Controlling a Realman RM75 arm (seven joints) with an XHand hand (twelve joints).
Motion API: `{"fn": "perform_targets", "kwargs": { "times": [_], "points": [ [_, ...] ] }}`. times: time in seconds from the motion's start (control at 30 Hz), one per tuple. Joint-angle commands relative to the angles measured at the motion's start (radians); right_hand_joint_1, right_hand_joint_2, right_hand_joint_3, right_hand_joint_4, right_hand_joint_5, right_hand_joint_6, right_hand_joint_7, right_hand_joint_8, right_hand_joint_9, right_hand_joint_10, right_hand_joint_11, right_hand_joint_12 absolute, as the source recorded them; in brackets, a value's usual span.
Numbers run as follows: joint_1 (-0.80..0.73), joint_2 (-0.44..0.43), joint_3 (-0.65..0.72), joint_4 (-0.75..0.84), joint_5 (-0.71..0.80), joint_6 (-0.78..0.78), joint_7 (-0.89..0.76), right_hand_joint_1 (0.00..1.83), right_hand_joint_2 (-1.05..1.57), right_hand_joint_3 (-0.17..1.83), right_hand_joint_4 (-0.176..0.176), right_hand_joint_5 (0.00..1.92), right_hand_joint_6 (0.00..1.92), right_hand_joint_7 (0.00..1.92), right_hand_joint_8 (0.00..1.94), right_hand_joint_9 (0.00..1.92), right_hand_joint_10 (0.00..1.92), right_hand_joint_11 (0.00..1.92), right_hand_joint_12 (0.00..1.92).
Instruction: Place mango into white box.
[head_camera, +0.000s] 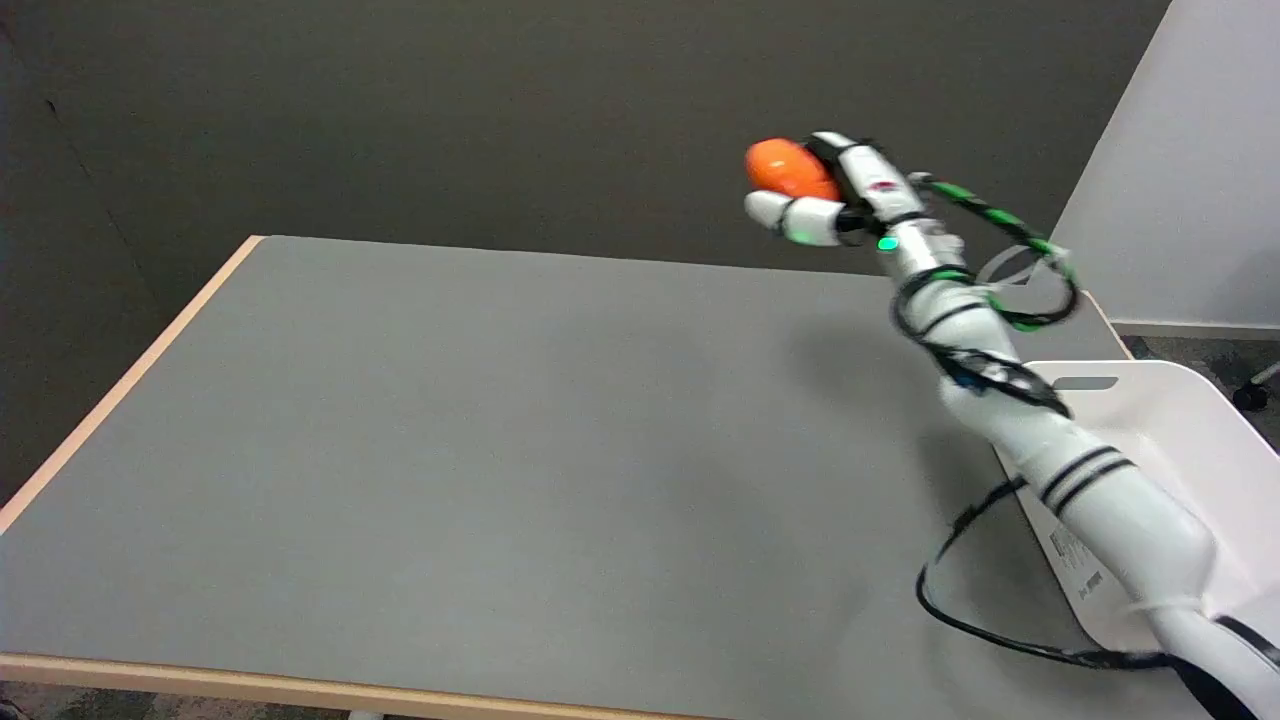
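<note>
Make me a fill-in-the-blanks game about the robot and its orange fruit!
1. The right hand holds an orange ____.
2. The mango is up in the air, not yet inside the white ____.
3. The white box sits at the table's ____ side in the picture.
4. The tabletop is coloured ____.

Missing words: mango; box; right; grey

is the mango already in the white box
No, the right hand holds the mango up in the air, away from the white box.
</note>
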Motion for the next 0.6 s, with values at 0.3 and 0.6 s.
{"fn": "perform_targets", "kwargs": {
  "times": [0.3, 0.6],
  "points": [
    [-0.586, -0.014, 0.83, -0.4, 0.557, -0.083, 0.2, 1.0, 0.99, 0.47, 0.035, 0.79, 1.38, 0.45, 1.94, 0.87, 1.92, 0.88, 1.92],
    [-0.817, -0.221, 0.988, -0.708, 0.557, -0.105, 0.226, 1.0, 0.94, 0.53, 0.078, 0.83, 1.34, 0.61, 1.94, 0.93, 1.92, 1.01, 1.92]
  ]
}}
